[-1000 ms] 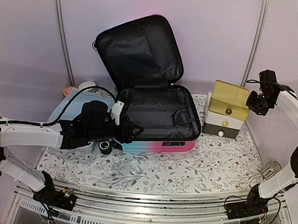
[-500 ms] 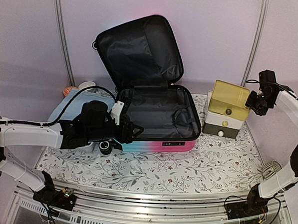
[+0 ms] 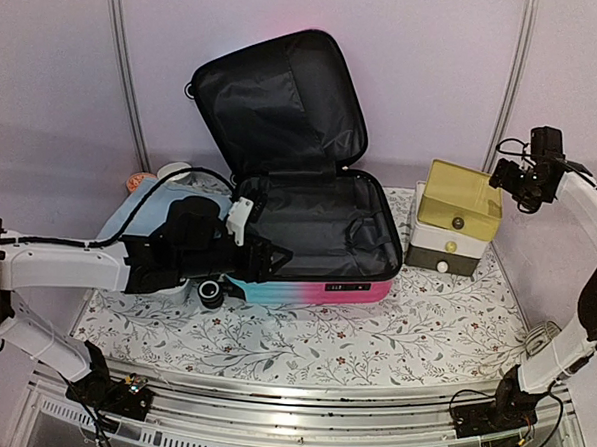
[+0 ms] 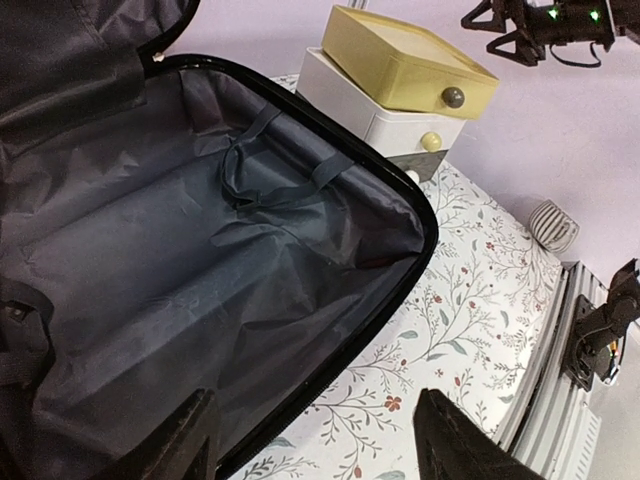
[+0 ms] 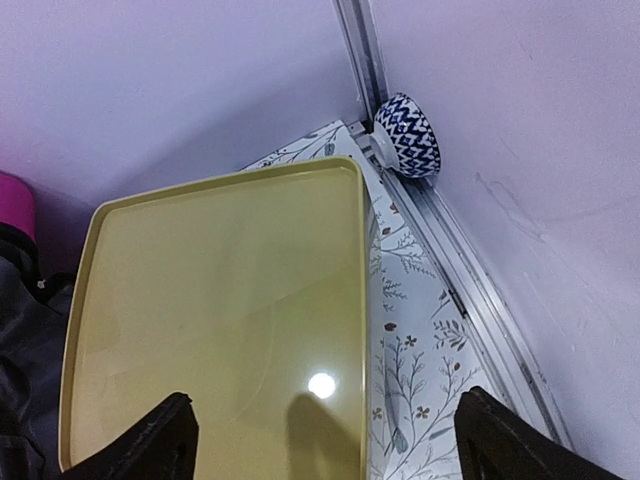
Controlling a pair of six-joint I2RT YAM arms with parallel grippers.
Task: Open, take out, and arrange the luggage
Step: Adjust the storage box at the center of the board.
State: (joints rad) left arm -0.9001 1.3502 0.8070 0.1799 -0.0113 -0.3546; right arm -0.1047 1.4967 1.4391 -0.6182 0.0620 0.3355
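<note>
The luggage (image 3: 315, 284) lies open on the table, its lid (image 3: 280, 97) standing up against the back wall and its black lining (image 4: 200, 260) bare. My left gripper (image 3: 262, 257) is at the case's front left corner. In the left wrist view the left gripper (image 4: 315, 435) is open astride the front rim, one finger over the lining and one over the cloth, gripping nothing. My right gripper (image 3: 511, 180) hangs open above the right edge of the yellow-topped drawer box (image 3: 457, 217). In the right wrist view the right gripper (image 5: 325, 445) holds nothing over the yellow top (image 5: 220, 300).
A blue-and-white patterned bowl (image 5: 408, 135) sits in the back right corner. A light blue item (image 3: 139, 215) and small dishes (image 3: 171, 172) lie left of the case. A ribbed grey object (image 3: 543, 336) is at the right edge. A floral cloth (image 3: 373, 338) covers the table.
My right gripper went from shut to wide open and drew up, away from the yellow top. The left arm shifted slightly right.
</note>
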